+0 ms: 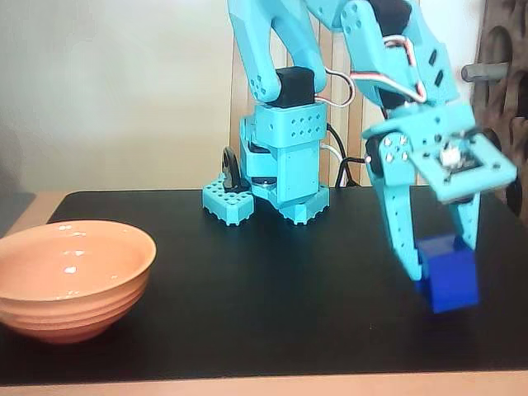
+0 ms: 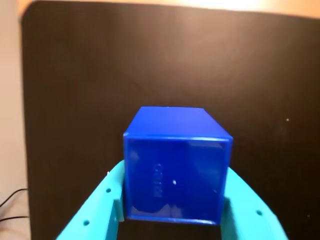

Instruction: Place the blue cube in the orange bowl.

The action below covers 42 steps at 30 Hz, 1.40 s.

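In the fixed view the blue cube is low over the black table at the right, slightly tilted. My turquoise gripper comes down on it from above, one finger on each side. In the wrist view the cube fills the gap between my two fingers and touches both, with a slot mark on its near face. The gripper is shut on it. The orange bowl stands at the far left of the table, holds nothing, and is far from the cube.
The arm's base stands at the back middle of the black table top. A wooden strip runs along the front edge. Dark furniture rises behind the right edge.
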### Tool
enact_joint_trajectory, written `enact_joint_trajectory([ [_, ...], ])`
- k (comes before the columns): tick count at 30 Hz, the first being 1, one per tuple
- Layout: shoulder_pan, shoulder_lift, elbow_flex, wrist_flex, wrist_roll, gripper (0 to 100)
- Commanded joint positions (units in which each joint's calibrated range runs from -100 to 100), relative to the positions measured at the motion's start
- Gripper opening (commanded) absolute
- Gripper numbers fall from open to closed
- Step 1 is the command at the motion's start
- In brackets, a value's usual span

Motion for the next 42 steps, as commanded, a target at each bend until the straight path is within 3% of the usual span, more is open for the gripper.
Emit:
enact_joint_trajectory([
  [1,1.93,-7.62,-0.94,-1.60,0.24,14],
  [19,9.36,-21.68,-0.66,-1.60,0.24,14],
  [34,24.70,-30.38,-0.85,-1.60,0.29,14],
  [42,36.34,-32.51,-1.30,-1.60,4.39,14],
])
